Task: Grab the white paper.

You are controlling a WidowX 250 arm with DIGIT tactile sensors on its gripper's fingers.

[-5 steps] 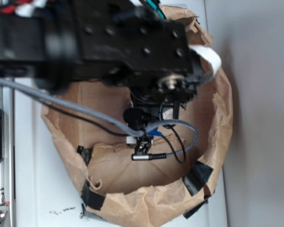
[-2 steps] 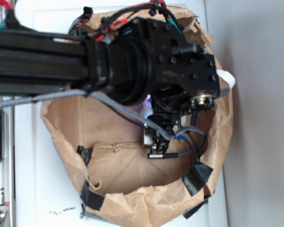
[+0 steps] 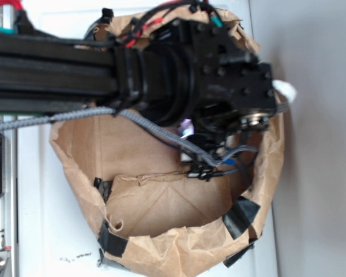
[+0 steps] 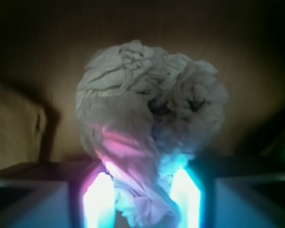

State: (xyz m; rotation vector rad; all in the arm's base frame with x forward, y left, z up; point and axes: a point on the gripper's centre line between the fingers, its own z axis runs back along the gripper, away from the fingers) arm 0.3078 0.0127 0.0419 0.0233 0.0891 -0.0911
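Observation:
In the wrist view the white paper, a crumpled off-white ball, fills the middle against the brown bag wall. Its lower twisted end sits between my two glowing fingers, the pink-lit one to the left and the cyan-lit one to the right. Both press against the paper, so my gripper is shut on it. In the exterior view the black arm reaches from the left over the bag and hides the gripper and the paper. Only a purple glow shows beneath the wrist.
The large brown paper bag lies open under the arm, its rim held with black tape. A grey cable trails from the wrist. A small white scrap sticks out past the wrist at the bag's right rim. White tabletop surrounds the bag.
The arm has swung to the right across the bag. The small camera and cable under the wrist moved right with it, and a purple glow now shows there.

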